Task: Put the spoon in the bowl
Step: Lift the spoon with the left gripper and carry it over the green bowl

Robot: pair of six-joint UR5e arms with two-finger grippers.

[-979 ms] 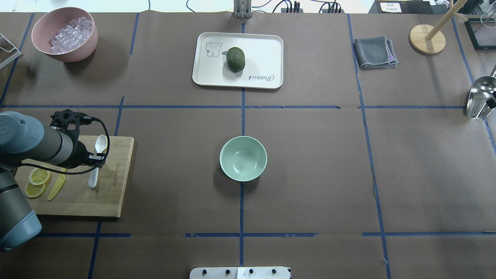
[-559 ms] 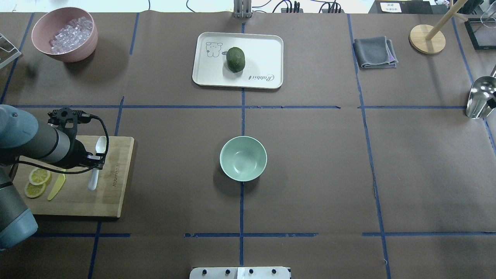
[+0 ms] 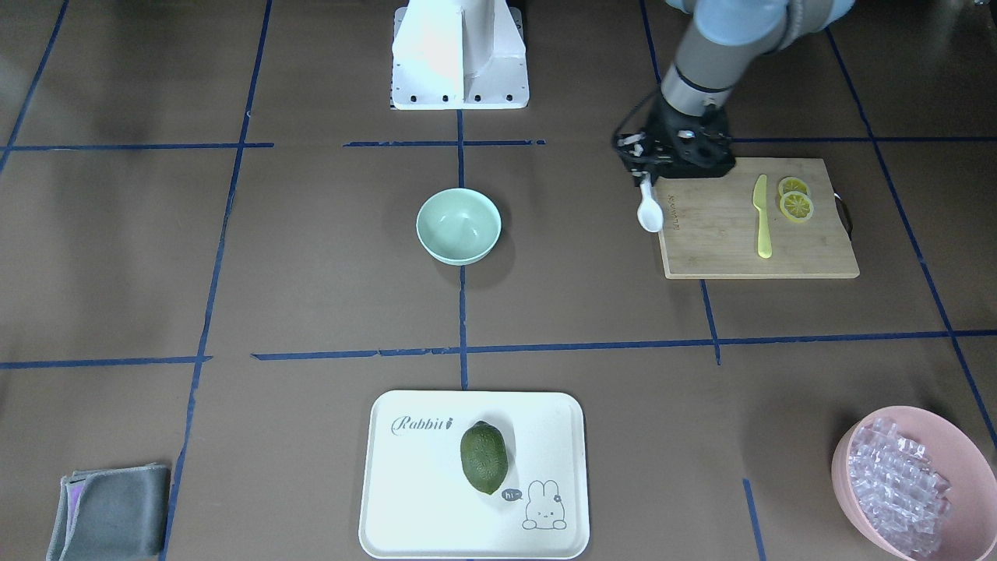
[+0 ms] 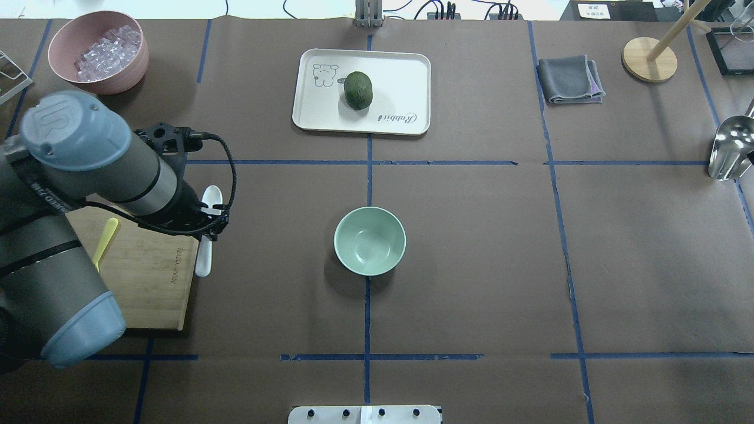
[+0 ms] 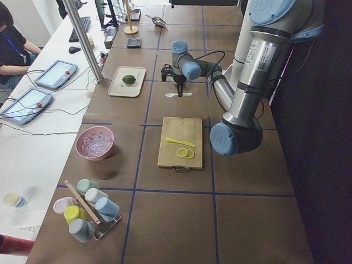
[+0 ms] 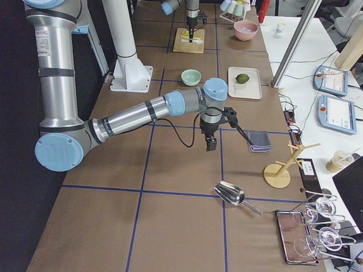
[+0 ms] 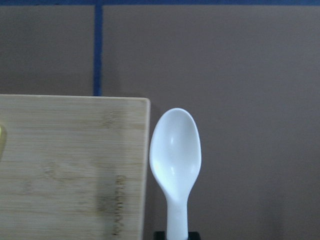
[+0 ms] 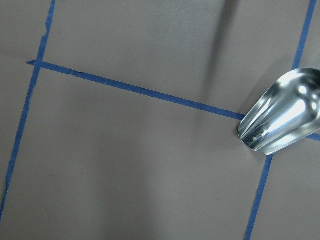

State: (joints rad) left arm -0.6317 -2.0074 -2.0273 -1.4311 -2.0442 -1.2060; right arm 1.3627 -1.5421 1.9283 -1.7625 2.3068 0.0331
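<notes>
Though half hidden, spoon [image 7: 175,160] seemingly in left pincer [image 4: 207,227], scoop forward.

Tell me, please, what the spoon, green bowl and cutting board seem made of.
The spoon: likely plastic, uniformly white with soft glossy highlights. The green bowl: plastic or melamine perhaps, smooth, faint sheen. The cutting board: bamboo or wood, striped grain, matte.

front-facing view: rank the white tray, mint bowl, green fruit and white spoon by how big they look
1. white tray
2. mint bowl
3. green fruit
4. white spoon; its handle end is hidden in the left gripper and the fruit lies nearer the camera, so 3 and 4 are unsure.
</notes>
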